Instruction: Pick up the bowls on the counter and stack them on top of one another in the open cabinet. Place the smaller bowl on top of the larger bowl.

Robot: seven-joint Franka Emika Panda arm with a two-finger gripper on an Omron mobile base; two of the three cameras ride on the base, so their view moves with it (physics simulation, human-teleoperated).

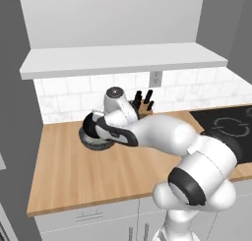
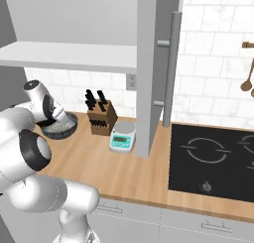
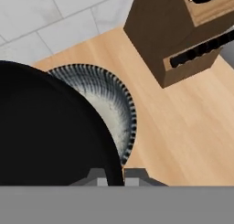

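The smaller black bowl (image 3: 45, 136) looms large at the left of the hand view. My gripper (image 3: 115, 178) is shut on its rim, one fingertip on each side. In the left base view this black bowl (image 1: 89, 123) hangs tilted at my hand, just over the larger speckled bowl (image 1: 97, 143). That larger bowl (image 3: 116, 113) rests on the wooden counter (image 1: 74, 171) near the tiled wall, partly hidden by the black one, and its rim (image 2: 63, 129) also peeks out beside my arm. The open cabinet's white bottom board (image 1: 123, 60) runs above both bowls.
A wooden knife block (image 3: 183, 35) stands right of the bowls, close by, seen again as the knife block (image 2: 101, 119). A small kitchen scale (image 2: 123, 137) sits beyond it. The black stovetop (image 2: 213, 157) lies further right. A cabinet door panel (image 2: 149, 73) hangs edge-on just right of the scale.
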